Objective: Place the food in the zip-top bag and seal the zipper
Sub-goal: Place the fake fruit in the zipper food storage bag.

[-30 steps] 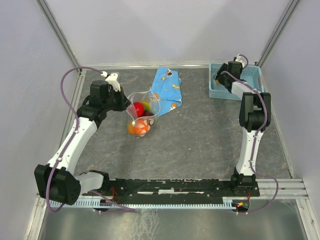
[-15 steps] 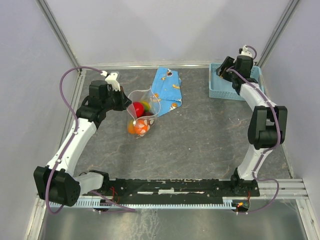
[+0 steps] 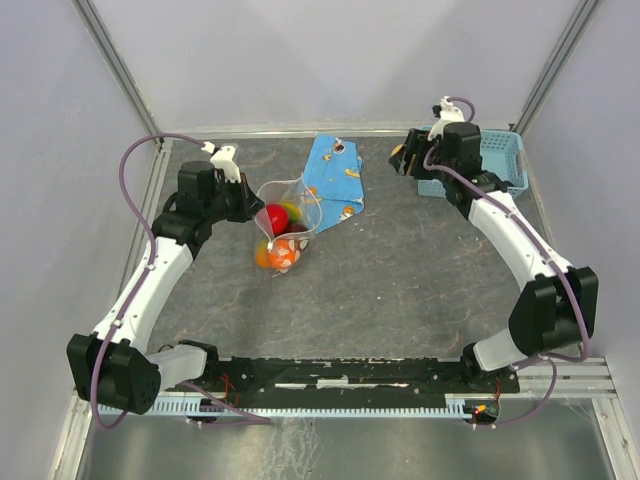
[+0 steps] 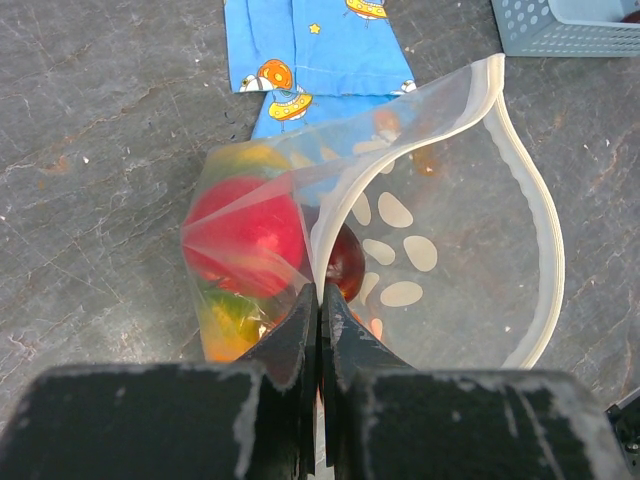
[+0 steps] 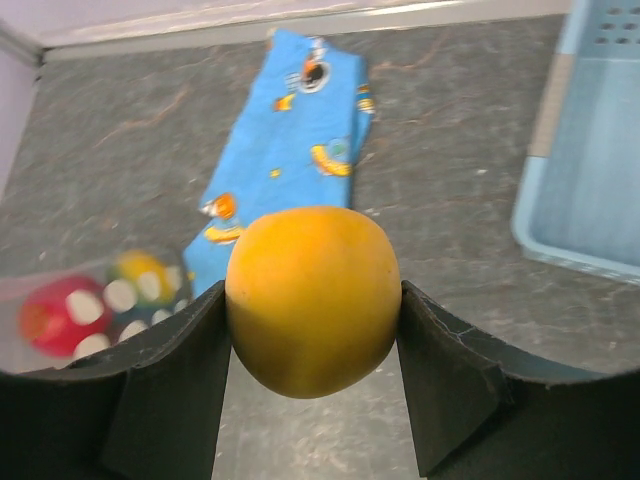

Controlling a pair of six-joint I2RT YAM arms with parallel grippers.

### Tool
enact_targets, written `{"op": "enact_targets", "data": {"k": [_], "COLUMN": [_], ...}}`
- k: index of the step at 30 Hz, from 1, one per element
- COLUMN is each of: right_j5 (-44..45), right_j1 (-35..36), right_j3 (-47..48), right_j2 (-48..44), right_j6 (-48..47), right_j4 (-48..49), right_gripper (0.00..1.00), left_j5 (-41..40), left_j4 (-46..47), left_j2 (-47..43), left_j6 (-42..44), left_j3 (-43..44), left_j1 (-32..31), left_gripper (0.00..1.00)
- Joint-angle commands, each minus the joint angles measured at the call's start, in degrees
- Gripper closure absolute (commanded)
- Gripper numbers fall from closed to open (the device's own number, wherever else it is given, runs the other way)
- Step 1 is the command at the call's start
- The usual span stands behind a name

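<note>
While L gripper (image 4: 318, 297) pinches floppy clear bag (image 4: 455, 235), R gripper (image 5: 310, 302) clamps orange fruit (image 5: 312, 268); smooth, round.

We seem to be in a robotics lab cell: plain grey walls (image 3: 330, 60) box in a dark worktop (image 3: 400, 280), left arm (image 3: 150, 285) and right arm (image 3: 510, 235) bolted at its near rail (image 3: 350, 375).

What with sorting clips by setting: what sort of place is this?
Likely a lab robot test cell: plain walls box in a grey table, two arms bolted at its near rail, toy fruit as props.
</note>
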Motion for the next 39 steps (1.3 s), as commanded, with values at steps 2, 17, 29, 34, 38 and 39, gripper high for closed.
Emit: {"op": "enact_targets", "data": {"k": [2,17,29,34,38,39], "right_j5": [-1.4,-3.8,-2.4,-1.6,0.0,0.4], "right_j1": [5.4,22.1,34.0,36.3,36.7,36.7], "right_j3": [-0.9,3.9,12.9,17.4,20.7,21.4], "right_j2": [-7.5,-8.9,0.3,6.1,10.9,11.8], "right_j6": [-2.2,-3.3,-8.0,-8.9,-9.6,-9.7], "right_j4": [-1.9,-3.9,-5.6,-8.0,-10.6,-10.9], "right_gripper": [0.51,0.51,0.49,0.48,0.48,0.48], "left_j5": [1.4,2.1,2.0,2.2,2.3,2.3], "left_j4": [3.3,3.5,3.8,3.9,3.9,3.9], "left_j2": [-1.7,-1.9,-2.1,-2.2,-2.2,-2.2], "left_j6": [-2.6,-2.7,-2.7,-2.7,-2.8,-2.8], "left_j3": [0.1,0.0,0.0,-0.1,-0.1,-0.1], "left_j1": [0.3,0.2,0.3,0.3,0.3,0.3], "left_gripper": [0.97,0.97,0.97,0.97,0.97,0.97]}}
